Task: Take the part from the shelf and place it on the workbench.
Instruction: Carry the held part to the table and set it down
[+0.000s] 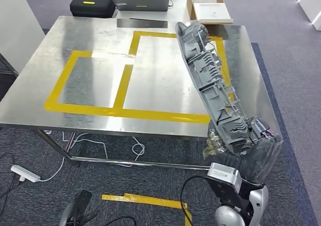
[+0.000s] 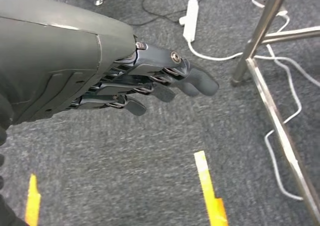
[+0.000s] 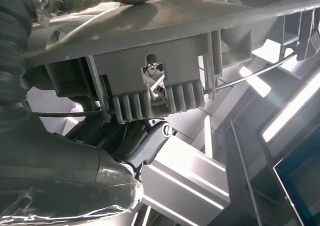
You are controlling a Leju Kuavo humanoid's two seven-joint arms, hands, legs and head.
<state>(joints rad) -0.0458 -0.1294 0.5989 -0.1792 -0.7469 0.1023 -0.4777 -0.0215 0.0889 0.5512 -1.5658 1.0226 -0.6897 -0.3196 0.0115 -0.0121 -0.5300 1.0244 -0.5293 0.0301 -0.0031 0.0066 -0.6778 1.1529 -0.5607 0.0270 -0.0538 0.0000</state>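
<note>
One long grey part (image 1: 212,85) is gripped at its lower end by the right hand (image 1: 246,146), above the near right corner of the bench (image 1: 95,75). Its long axis slants up and away over the yellow tape, ribbed side facing right. Plastic wrap blurs the right hand's fingers. The left hand (image 2: 151,83) hangs empty over the carpet, fingers extended.
</note>
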